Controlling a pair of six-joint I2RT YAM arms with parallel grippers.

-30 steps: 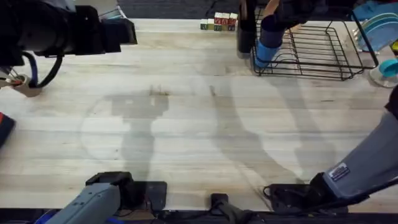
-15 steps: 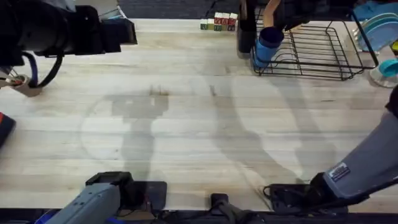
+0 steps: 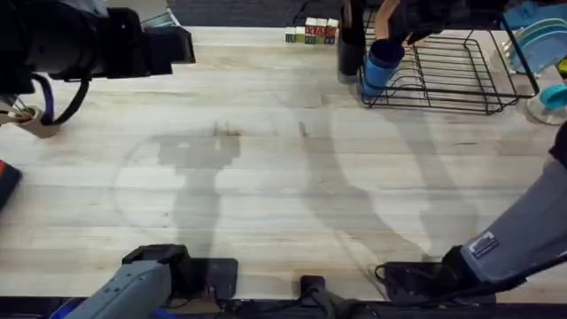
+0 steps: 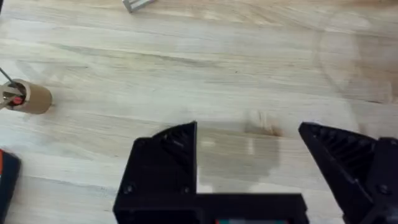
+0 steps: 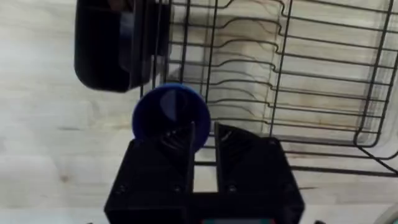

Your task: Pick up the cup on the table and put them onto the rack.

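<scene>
Pale wood table [image 3: 283, 204] lies bare near me; my left gripper [image 4: 249, 155] hangs spread. Farther off, my right gripper [image 5: 204, 140] lets go of the blue cup's [image 3: 383, 60] rim at the rack's [image 3: 461, 71] left edge. Releasing so near that edge, it could tip outward.

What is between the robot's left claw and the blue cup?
Bare wooden table, then a black holder right beside the cup. In the overhead view, nothing sits on the stretch from the left gripper to the blue cup at the rack, apart from that holder and small blocks at the far edge.
</scene>
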